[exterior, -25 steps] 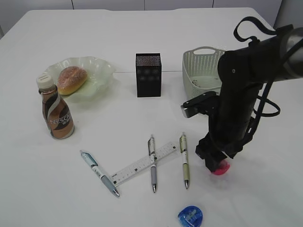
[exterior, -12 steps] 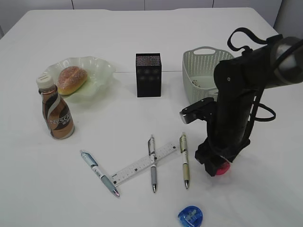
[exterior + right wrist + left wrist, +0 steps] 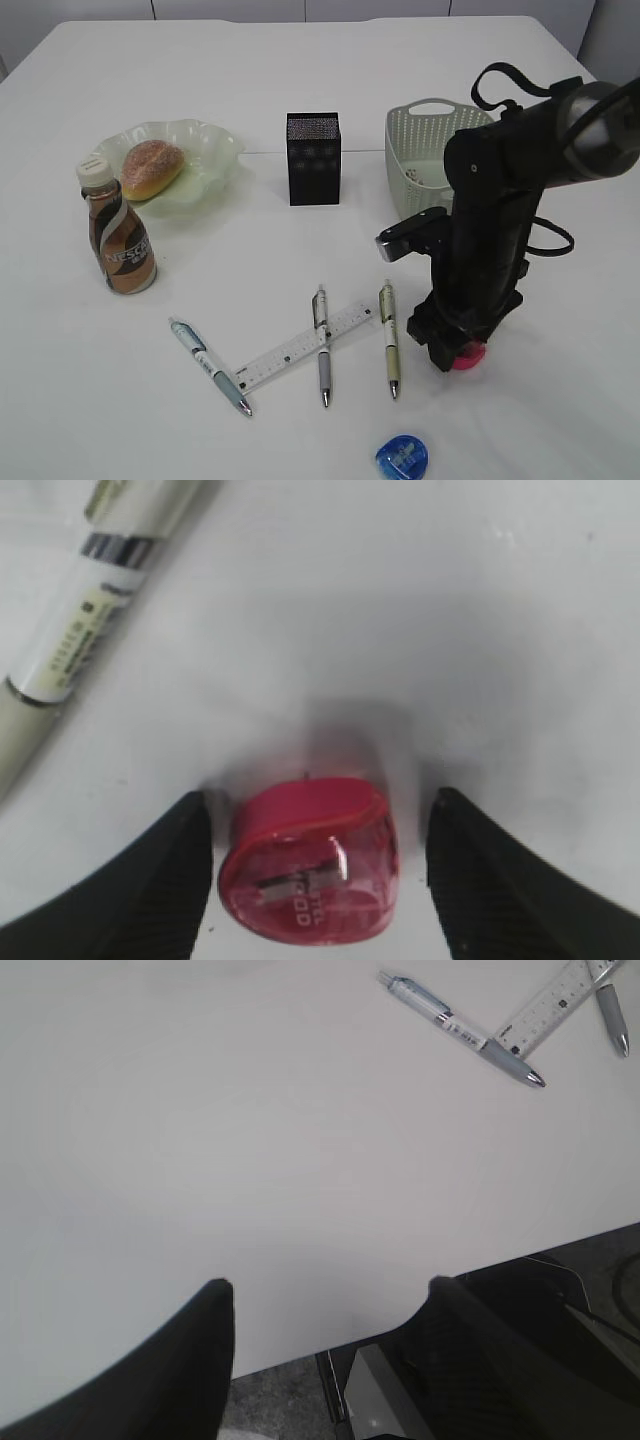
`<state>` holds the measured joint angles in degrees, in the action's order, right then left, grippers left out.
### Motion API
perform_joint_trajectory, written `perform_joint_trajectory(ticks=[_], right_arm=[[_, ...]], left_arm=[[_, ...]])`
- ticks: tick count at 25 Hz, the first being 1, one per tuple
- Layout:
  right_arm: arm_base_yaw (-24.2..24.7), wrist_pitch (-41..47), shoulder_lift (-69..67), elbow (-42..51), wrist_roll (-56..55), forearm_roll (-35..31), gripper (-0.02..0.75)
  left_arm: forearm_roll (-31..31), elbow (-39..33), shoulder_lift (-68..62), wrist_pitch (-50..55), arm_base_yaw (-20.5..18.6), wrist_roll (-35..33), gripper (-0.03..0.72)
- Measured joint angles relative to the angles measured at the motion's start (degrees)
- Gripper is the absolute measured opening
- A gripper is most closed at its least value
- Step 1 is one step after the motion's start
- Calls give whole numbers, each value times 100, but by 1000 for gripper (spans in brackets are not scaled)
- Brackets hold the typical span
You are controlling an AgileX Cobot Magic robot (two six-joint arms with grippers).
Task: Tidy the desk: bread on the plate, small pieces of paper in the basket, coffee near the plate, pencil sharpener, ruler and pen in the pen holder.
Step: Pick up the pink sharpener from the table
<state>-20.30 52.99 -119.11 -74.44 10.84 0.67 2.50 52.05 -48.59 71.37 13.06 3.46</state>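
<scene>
On the white desk (image 3: pixel 300 60), seen from outside: right gripper (image 3: pixel 455 355) lowered over a pink pencil sharpener (image 3: pixel 467 357) at right, just beside a cream pen (image 3: pixel 388 335). Further left, a grey pen (image 3: pixel 322 345) lying across a clear ruler (image 3: pixel 300 347), and a blue-grey pen (image 3: pixel 210 365) beyond. Blue pencil sharpener (image 3: pixel 402 457) near the front edge. Black pen holder (image 3: pixel 314 158) upright at centre, pale basket (image 3: pixel 425 150) to its right with scraps of paper (image 3: pixel 412 178) inside. Bread (image 3: pixel 151 167) on the green plate (image 3: pixel 215 145), coffee bottle (image 3: pixel 117 237) just in front of it.

From the left wrist: left gripper (image 3: pixel 325 1325) wide apart and empty, hanging over the bare desk edge, well away from the pen and ruler at top right.

From the right wrist: black fingers (image 3: pixel 165 880) spread either side of the pink sharpener, small gaps showing on both sides, nothing clamped; sharpener flat on the desk, cream pen at upper left.
</scene>
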Motion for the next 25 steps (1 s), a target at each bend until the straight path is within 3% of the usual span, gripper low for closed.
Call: perform_joint_trajectory(ticks=[14,19,25], right_arm=[[0,111,-37,0,-10,0,519],[0,111,-37,0,-10,0,398],[0,134,-37,-13,-21,-67,367]], left_arm=[[6,0,0,0,0,0,433],[14,0,0,0,0,0,433],[14,0,0,0,0,0,433]])
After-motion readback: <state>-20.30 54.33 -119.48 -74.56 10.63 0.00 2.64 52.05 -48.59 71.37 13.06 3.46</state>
